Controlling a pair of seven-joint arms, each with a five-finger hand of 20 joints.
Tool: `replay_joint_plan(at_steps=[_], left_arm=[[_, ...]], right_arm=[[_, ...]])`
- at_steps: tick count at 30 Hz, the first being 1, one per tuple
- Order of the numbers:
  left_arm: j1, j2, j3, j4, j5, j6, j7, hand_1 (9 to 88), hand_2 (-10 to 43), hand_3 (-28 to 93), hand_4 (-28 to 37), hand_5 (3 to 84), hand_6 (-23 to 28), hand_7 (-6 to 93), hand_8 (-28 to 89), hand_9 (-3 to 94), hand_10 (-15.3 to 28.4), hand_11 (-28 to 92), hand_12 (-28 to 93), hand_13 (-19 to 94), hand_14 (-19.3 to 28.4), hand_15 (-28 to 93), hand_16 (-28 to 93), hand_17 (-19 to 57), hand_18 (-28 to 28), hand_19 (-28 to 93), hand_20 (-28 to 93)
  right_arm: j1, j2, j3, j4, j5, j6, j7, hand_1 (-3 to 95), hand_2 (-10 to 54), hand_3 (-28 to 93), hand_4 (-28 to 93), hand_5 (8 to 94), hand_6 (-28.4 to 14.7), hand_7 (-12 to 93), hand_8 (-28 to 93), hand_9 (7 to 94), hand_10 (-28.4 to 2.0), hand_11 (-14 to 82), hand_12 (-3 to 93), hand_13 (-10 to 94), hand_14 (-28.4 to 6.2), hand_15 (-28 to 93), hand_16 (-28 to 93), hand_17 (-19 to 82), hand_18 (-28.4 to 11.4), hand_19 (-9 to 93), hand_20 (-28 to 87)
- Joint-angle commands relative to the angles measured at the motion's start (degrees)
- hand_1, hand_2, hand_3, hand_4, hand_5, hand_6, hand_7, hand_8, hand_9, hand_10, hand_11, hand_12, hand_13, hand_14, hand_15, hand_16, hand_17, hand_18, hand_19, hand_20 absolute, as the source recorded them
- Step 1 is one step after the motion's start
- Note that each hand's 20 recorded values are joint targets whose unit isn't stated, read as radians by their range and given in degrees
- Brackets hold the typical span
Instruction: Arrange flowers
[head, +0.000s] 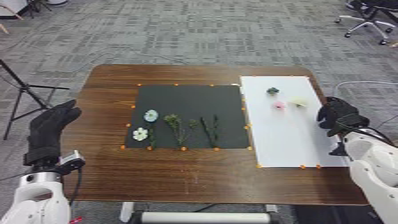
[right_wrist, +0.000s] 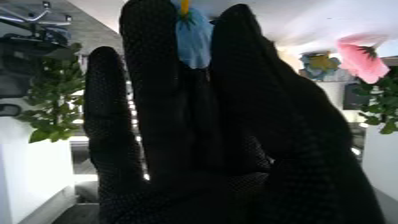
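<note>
Right hand (head: 342, 116) at the worktop's (head: 178, 175) right edge, and it looks clamped on the blue blossom (right_wrist: 194, 42)! Feather-light, I'd say, soft and easily crushed; best pinched at that green base (right_wrist: 187, 19), likely stiffer, with barely any squeeze

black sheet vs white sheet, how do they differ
The black sheet lies mid-table, the white sheet to its right. The white sheet reaches nearer the robot than the black sheet. The black sheet bears green stems, the white sheet a pink flower. Both lie flat, with orange marks at their edges.
</note>
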Motion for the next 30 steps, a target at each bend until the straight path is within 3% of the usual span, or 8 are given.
replay_joint_plan(at_steps=[1,7,13,15,18,22,30], left_arm=[[-0.1,-0.27,0.16,-0.58,0.02,-0.04,-0.28,26.3,1.7,69,-23.2,50.4,2.7,16.3,-7,50.8,13.8,23,15,40,17.4,20,4,4.8,14.7,16,21],[0.4,1.38,-1.79,-0.49,0.15,0.11,-0.51,26.2,1.7,69,-23.2,50.4,2.9,16.2,-7,50.8,13.8,23,15,40,17.4,20,4,4.9,14.7,15,21],[0.8,1.74,-3.90,-0.47,-0.38,0.80,-0.77,26.3,1.7,69,-23.4,50.5,2.9,16.3,-7,50.9,13.9,23,15,41,17.2,20,4,5.9,13.9,13,19],[0.4,1.86,-3.58,-0.24,-0.72,0.94,-0.70,26.4,1.8,69,-23.5,50.6,2.9,16.2,-7,51.0,14.0,23,15,41,17.1,20,4,6.2,13.6,13,19],[-0.1,1.90,-2.98,-0.01,-0.20,0.74,-0.92,26.4,2.0,69,-23.7,50.7,2.5,16.2,-7,51.2,14.1,23,15,41,17.0,19,4,6.4,13.4,12,19],[-0.6,2.02,-2.29,0.12,-0.08,1.38,-1.10,26.8,4.2,68,-25.0,52.3,-0.5,15.8,-8,51.8,14.1,22,15,42,17.0,20,4,6.4,13.3,12,19],[-2.0,2.80,-1.34,0.78,0.29,1.13,-1.53,26.8,5.9,68,-26.0,55.2,-2.5,15.6,-8,52.6,14.1,22,15,42,16.7,20,3,6.4,13.1,12,19]], right_arm=[[1.3,1.3,-2.7,0.6,0.7,9.6,0.8,65.9,-7.4,52,-18,71.9,1.8,24,7,82.4,-9.0,4.7,31.9,82,-3.8,29,44,39,-14.6,51,50],[7.6,4.5,-6.6,-5.1,4.4,15.8,-0.2,64.9,-8.8,55,-18,74.6,1.3,23,7,84.5,-9.7,5.3,33.0,83,-3.9,31,44,39,-15.1,49,51],[26.3,4.6,-22.2,-8.4,11.0,12.4,-6.4,63.8,-9.3,57,-17,75.2,1.7,23,7,84.7,-9.8,5.1,33.7,82,-3.7,31,45,37,-15.4,48,52],[34.0,3.2,-30.1,-7.4,14.1,10.7,-9.2,63.7,-9.3,57,-17,75.2,1.8,23,7,84.7,-9.8,5.1,33.8,82,-3.5,31,45,36,-15.4,48,52],[41.8,-0.1,-38.8,-5.9,17.3,5.7,-12.7,63.1,-9.4,57,-18,75.1,2.2,24,7,84.8,-9.8,5.0,33.9,82,-3.3,31,45,36,-15.4,48,52],[47.7,-4.8,-47.3,-4.2,16.3,1.9,-17.6,62.8,-9.4,58,-18,75.2,2.4,24,6,84.6,-9.4,4.7,33.9,82,-3.3,31,46,36,-15.3,48,52],[54.0,-12.7,-58.4,-0.8,14.0,-2.6,-25.9,62.4,-9.5,58,-18,74.7,2.8,25,6,84.4,-9.2,4.5,33.7,81,-3.4,30,46,35,-15.1,47,52]])
